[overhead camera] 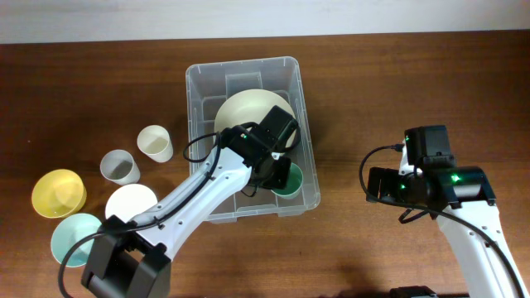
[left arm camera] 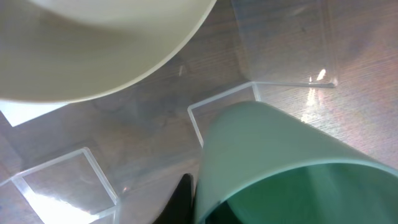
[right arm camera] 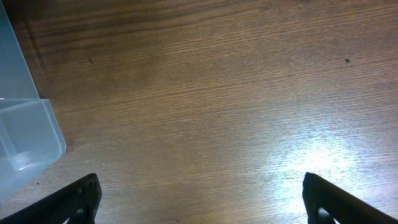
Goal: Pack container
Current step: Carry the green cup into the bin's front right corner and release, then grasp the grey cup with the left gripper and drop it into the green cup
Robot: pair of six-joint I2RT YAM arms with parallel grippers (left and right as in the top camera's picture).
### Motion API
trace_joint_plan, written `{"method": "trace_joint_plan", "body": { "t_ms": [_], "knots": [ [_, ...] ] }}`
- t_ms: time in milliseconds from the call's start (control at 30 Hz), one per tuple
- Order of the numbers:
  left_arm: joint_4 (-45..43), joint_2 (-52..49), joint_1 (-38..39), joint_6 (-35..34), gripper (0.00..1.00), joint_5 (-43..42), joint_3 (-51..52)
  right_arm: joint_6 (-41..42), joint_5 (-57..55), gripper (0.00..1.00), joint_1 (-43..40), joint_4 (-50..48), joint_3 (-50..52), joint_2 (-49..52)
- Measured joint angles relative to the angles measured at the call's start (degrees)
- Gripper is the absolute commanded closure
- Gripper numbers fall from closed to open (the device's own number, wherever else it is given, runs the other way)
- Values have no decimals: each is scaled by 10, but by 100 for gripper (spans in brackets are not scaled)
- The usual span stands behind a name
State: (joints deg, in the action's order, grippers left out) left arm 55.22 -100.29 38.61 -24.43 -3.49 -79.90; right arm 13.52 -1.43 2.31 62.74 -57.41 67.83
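container point(overhead camera: 240, 64): middle of surface point(overhead camera: 397, 83), bowl point(overhead camera: 248, 112) and green cup point(overhead camera: 290, 184) inside | step: I set green cup in near right corner | left hand point(overhead camera: 277, 165): at cup, one finger point(left arm camera: 180, 202) beside its wall; gripping or released, I cannot tell | right hand point(right arm camera: 202, 208): spread wide over surface | next: free cup, lift straight out, go for grey cup point(overhead camera: 120, 167)

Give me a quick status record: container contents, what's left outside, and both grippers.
container: clear bin, centre of table
inside: cream bowl, green cup in near right corner
outside, left of container: cream cup, grey cup, yellow bowl, white bowl, teal bowl
left gripper: inside container at green cup; grip unclear
right gripper: open, over bare table right of container
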Motion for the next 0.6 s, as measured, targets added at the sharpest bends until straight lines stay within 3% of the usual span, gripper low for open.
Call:
{"method": "trace_joint_plan", "body": {
  "t_ms": [100,200,433,600],
  "knots": [
    [0,0,0,-3,60,-2,0,0,0,1,0,0,0,0],
    [0,0,0,-5,52,-4,0,0,0,1,0,0,0,0],
    [21,0,-8,-5,46,-6,-4,0,0,1,0,0,0,0],
    [74,30,-61,9,30,16,-45,0,0,1,0,0,0,0]
  ]
}}
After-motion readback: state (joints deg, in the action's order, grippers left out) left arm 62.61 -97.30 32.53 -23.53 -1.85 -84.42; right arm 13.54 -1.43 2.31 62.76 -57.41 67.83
